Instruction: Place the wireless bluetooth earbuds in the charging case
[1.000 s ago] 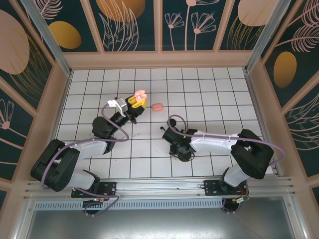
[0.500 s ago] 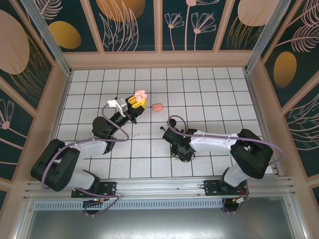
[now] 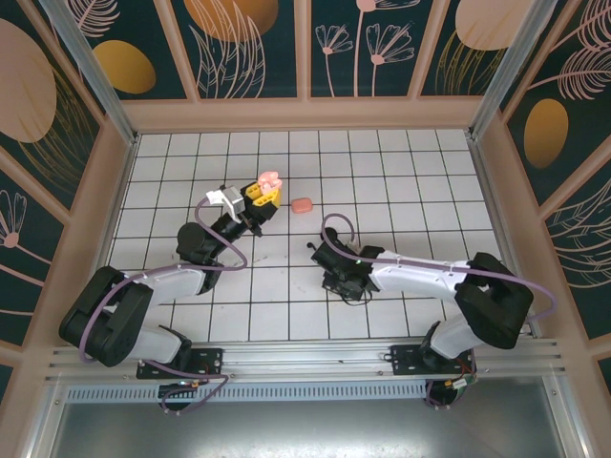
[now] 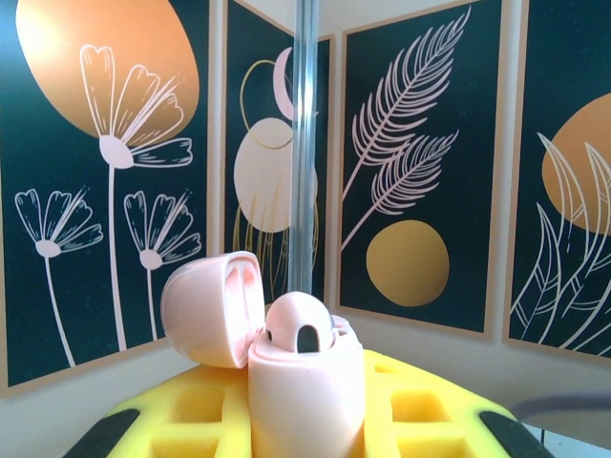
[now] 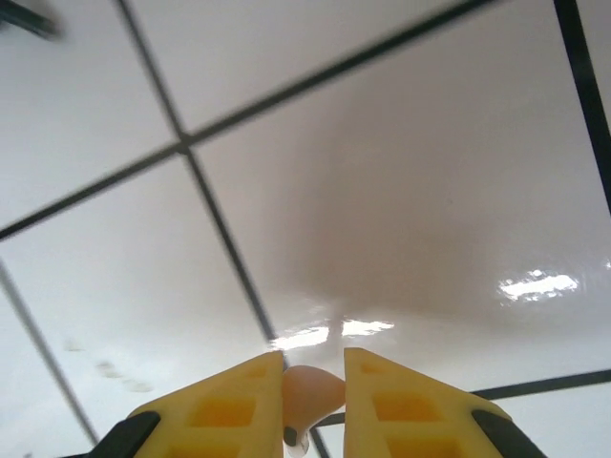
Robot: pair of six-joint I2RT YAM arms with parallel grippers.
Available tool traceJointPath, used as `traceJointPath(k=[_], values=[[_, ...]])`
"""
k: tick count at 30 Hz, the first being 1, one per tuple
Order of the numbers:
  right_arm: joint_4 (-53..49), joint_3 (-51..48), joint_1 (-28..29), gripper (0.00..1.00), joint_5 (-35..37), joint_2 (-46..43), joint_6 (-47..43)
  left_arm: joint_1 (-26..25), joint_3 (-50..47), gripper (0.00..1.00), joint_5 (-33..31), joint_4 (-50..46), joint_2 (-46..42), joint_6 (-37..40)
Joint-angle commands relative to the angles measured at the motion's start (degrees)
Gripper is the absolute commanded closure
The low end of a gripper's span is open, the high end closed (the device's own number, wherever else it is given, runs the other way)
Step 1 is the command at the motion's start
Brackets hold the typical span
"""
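Observation:
The pale pink charging case [image 4: 305,382] stands upright between my left gripper's [image 4: 305,425] yellow fingers, its lid [image 4: 212,307] hinged open to the left. One pale pink earbud [image 4: 304,329] sits in its well. From above, my left gripper [image 3: 262,195] holds this case [image 3: 270,179] over the table's back middle. My right gripper [image 5: 313,370] is part open around another pale pink earbud [image 5: 310,399], just above the white tiles. In the top view it [image 3: 346,283] points down at the table's near centre.
A small rounded pink item [image 3: 303,205] lies on the tiles just right of the left gripper. Patterned walls [image 3: 305,48] enclose the tiled floor [image 3: 401,181]. Both arms' purple cables loop near their wrists.
My right gripper's jaws have closed in on the pink earbud, and its wrist has shifted slightly left and away from me. The left arm and case have stayed still.

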Motion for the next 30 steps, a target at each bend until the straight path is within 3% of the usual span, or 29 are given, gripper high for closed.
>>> traceJointPath(k=[1,6,17,23,30], values=[[2.73,2.85,-1.36,0.82,4.98,-3.77,-5.08,0.02,2.08,1.00,1.25,-1.29,-1.94,1.05],[5.42,7.91,-5.84,0.82,7.28,-8.03,-15.24,0.01,3.27,1.00,1.64,-6.14,-4.10,3.96],[7.22,29.05,-14.40,0.81,2.85,-7.73,-37.49,0.02,3.02,1.00,2.91,-14.30,-7.78,12.34],[8.47,36.57,-14.72,0.81,-1.75,-7.58,-46.17,0.02,2.57,1.00,7.87,-12.34,-6.11,11.70],[11.66,37.19,-14.72,0.82,-9.98,-9.40,-52.66,0.02,3.30,1.00,12.32,-5.66,-2.07,8.85]])
